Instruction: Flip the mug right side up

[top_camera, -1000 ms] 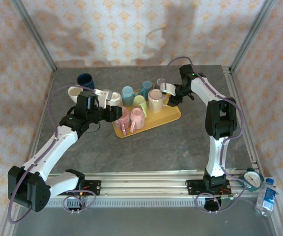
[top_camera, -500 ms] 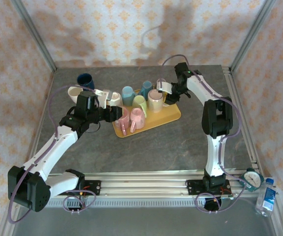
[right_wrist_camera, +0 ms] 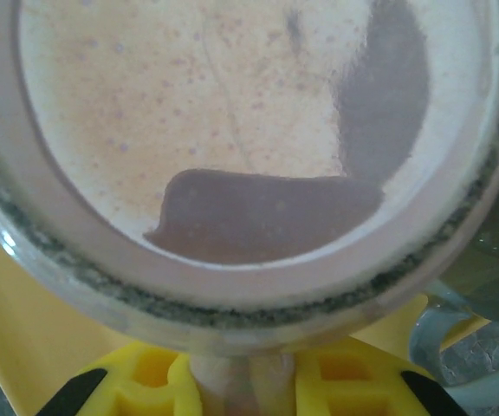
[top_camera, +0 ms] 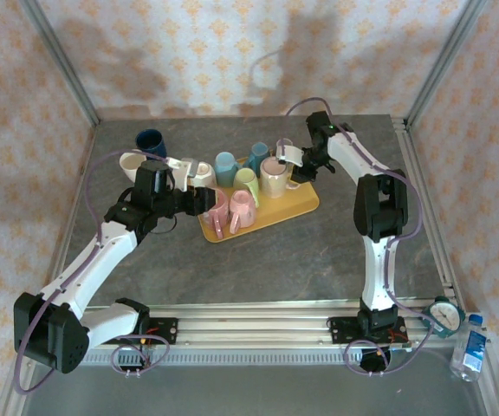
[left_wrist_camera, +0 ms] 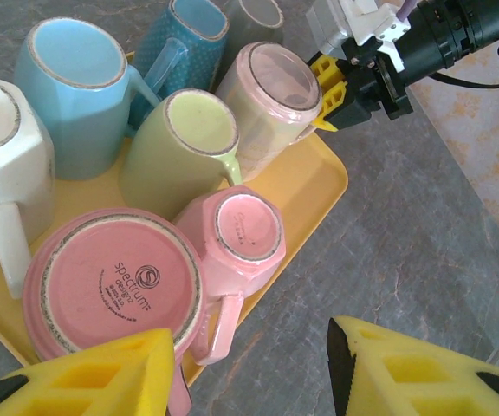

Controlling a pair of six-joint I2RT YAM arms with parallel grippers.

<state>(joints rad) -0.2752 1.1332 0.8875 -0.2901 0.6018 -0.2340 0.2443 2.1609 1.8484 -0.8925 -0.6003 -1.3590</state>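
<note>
Jaws of right gripper [right_wrist_camera: 236, 381] pinch handle of beige mug [left_wrist_camera: 269, 91], upside down at right end of yellow tray [left_wrist_camera: 314, 191]. Left gripper [left_wrist_camera: 249, 351] jaws apart, empty. Risk: narrow handle grip slips during turn; mug swings, knocks green mug [left_wrist_camera: 189, 139] just beside.

Ten mugs [top_camera: 274, 176], one yellow tray [top_camera: 297, 206], one water bottle [top_camera: 469, 347], two robot arms [top_camera: 102, 247].

The mug [top_camera: 274, 178] sits on the tray [top_camera: 301, 204] among others; a cup [top_camera: 150, 139] behind-left.
</note>
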